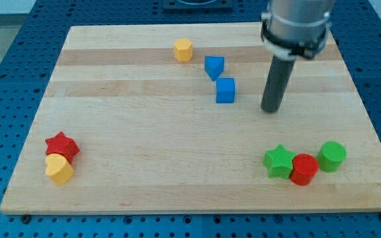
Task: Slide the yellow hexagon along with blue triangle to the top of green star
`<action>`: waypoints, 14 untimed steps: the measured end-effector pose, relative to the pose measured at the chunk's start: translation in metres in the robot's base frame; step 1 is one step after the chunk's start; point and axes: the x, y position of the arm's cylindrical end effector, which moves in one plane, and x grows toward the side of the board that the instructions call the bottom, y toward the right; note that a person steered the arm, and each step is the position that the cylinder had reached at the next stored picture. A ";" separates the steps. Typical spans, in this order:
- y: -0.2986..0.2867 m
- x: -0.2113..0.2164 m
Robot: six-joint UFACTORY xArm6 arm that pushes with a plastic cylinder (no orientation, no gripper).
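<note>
Here we are over the wooden tabletop [144,165], and my tip [270,110] is planted on the board's right half, touching nothing. There's no claw on this arm at all, just the straight dark rod, so nothing opens, closes or holds. Nearest to my tip is the blue cube [225,90], off to the view's left with a clear gap between them. Up and left of that cube sits the blue triangle [213,67], close by but apart from it, and further left, near the view's top, stands the yellow hexagon [183,49]. The green star [279,160] is down near the bottom right (well below my tip), pressed against a red cylinder [303,169], with a green cylinder [332,156] just beside that. Far over at bottom left, a red star [62,145] touches a yellow heart-like block [59,169].
</note>
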 end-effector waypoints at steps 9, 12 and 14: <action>-0.184 -0.146; -0.094 -0.087; -0.049 -0.046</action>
